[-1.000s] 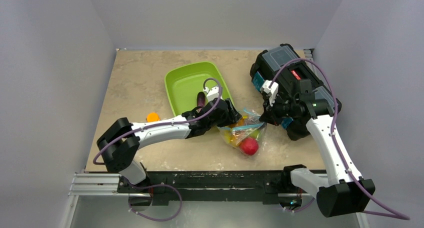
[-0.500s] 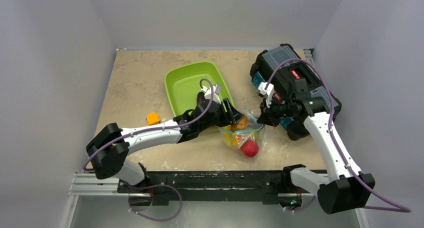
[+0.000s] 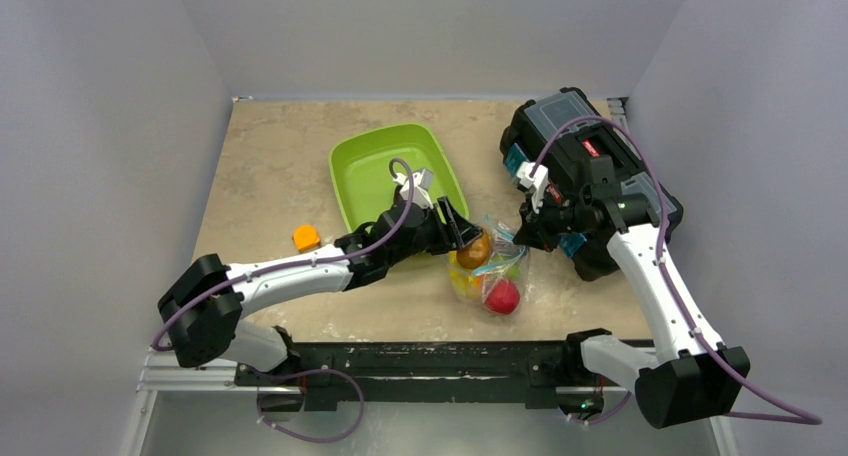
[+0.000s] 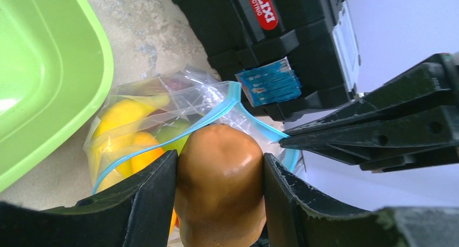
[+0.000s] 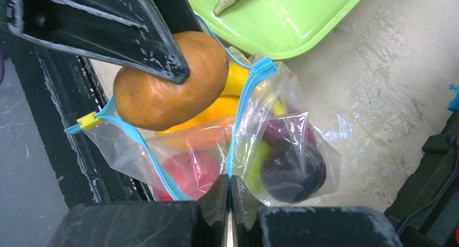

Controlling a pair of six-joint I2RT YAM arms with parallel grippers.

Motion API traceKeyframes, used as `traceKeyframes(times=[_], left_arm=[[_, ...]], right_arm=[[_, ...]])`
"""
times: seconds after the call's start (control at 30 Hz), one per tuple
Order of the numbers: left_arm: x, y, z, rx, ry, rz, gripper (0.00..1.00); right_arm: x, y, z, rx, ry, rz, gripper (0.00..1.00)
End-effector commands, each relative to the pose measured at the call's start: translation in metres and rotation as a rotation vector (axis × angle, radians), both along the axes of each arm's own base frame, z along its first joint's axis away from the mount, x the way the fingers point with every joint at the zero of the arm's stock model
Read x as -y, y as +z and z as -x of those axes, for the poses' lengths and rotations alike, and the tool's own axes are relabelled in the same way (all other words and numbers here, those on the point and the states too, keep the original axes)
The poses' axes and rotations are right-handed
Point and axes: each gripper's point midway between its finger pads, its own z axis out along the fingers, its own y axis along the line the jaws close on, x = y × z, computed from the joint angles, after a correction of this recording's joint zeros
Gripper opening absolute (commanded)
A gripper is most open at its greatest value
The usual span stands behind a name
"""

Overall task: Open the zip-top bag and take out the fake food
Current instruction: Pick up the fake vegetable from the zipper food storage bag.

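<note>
left claw (image 4: 219,157) has lifted the brown piece (image 4: 219,193) to the bag (image 5: 287,144) mouth; slick, light, I grip mid-body. right claw (image 5: 230,190) pinches bag.

The zip-top bag (image 5: 303,130) is clear with a blue strip (image 5: 240,122), the fake food piece (image 4: 219,176) brown, the tray (image 3: 368,168) green.

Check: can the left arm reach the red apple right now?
Probably not yet: the left gripper is full, clamped on a brown piece, and the red apple lies deep in the bag.
</note>
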Motion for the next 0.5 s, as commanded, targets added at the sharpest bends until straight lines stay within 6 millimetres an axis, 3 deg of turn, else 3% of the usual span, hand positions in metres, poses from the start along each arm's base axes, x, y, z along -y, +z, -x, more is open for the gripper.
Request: traceKeyframes(times=[0.0,0.23,0.47], left_arm=[[-0.003,0.035,-0.005,0.05,0.023,0.109,0.0],[-0.012,0.042,-0.011,0.032,0.06,0.155,0.0],[-0.034,0.056,-0.022,0.032,0.103,0.208,0.0]], right_arm=[[0.001,0.004,-0.005,0.032,-0.018,0.001,0.0],[0.002,0.005,-0.006,0.038,-0.024,0.001,0.0],[0.002,0.004,-0.006,0.038,-0.027,0.002,0.0]])
